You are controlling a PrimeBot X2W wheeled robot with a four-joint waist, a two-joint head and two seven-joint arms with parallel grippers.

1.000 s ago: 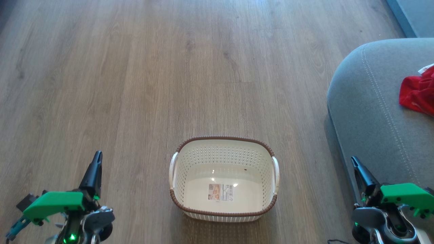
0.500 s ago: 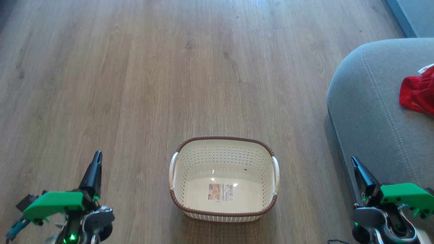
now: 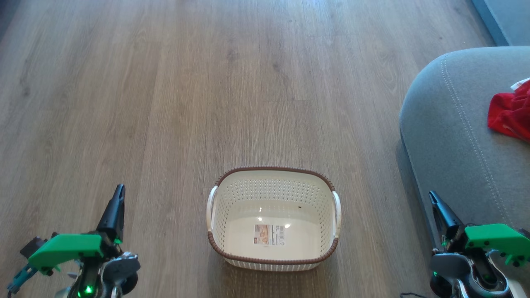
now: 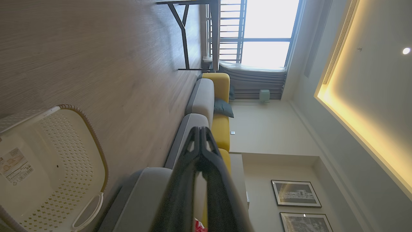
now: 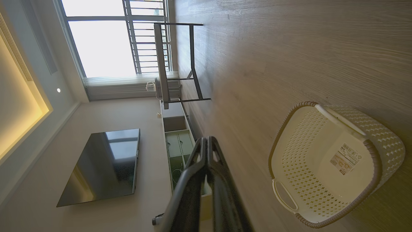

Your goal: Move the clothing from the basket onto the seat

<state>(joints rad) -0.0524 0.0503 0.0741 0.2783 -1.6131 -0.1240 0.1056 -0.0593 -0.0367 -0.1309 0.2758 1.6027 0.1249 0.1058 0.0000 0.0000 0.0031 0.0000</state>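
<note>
Wood floor (image 3: pixel 165 103); dark-framed table (image 5: pixel 162 64) by window (image 5: pixel 103 38); wall screen (image 5: pixel 103 164), probably television; framed pictures (image 4: pixel 295 193).

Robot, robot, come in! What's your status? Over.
Grippers: left gripper shut, right gripper shut, nothing held. The basket is empty; red clothing lies on the seat. Nothing in the way. Over.

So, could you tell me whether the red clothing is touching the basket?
Apart. The head view shows the clothing lying on the seat, with wooden floor separating the seat from the basket.
</note>
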